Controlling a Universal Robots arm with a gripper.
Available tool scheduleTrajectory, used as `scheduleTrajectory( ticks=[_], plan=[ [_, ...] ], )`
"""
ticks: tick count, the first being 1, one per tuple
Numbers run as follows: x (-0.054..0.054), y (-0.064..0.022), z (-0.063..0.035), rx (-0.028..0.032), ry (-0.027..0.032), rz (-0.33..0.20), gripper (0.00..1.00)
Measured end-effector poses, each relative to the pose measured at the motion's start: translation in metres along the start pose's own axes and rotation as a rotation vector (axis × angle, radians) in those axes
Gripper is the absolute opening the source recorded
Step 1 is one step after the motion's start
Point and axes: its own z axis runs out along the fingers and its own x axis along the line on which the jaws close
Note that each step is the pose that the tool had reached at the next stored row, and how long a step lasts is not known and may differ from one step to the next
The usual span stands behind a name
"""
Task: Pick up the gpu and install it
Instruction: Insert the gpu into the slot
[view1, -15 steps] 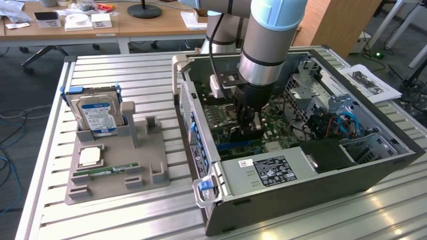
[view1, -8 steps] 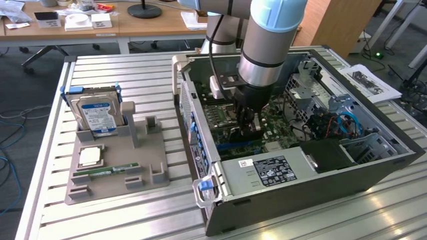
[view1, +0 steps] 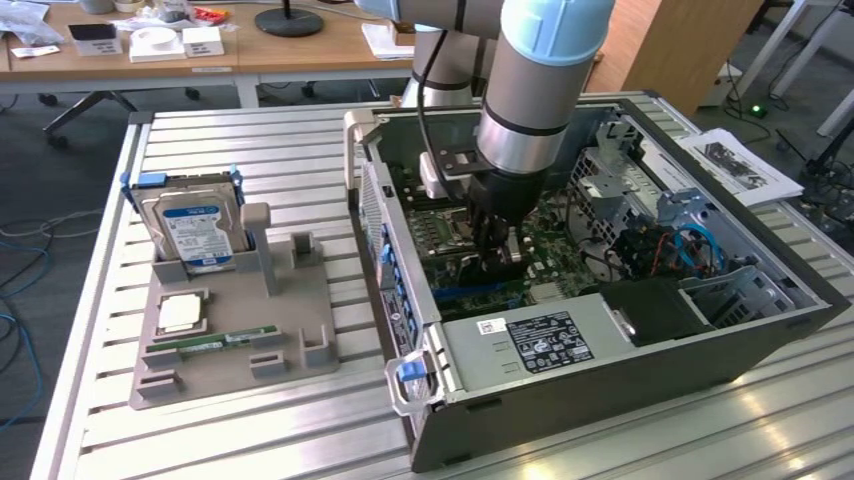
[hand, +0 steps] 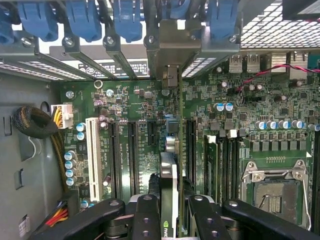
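- As the arm reaches down into the open computer case (view1: 601, 390), the gripper (view1: 503, 248) sits low over the green motherboard (hand: 280, 95); its fingers (hand: 146, 215) are clamped on the gpu (hand: 169, 172)
- the gpu stands edge-on between them, in line with the long expansion slots (hand: 132, 150); whether it is seated, I cannot tell
- outside the case, the hard drive (view1: 191, 232) and memory stick (view1: 214, 343) rest on a grey tray (view1: 287, 330)

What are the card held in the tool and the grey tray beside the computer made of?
The gpu looks like a circuit board under a dark cooler shroud, with a pale metal edge, dully shiny. The grey tray seems to be matte plastic, moulded or printed: even colour, no glare.
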Motion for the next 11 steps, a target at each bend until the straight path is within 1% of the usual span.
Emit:
scheduleTrajectory(
  ticks=[6, 11],
  plan=[
    [0.0, 0.0003, 0.0021, -0.0003, 0.0005, 0.001, 0.27],
    [0.0, 0.0004, 0.003, 0.0001, -0.0003, 0.001, 0.27]
  ],
)
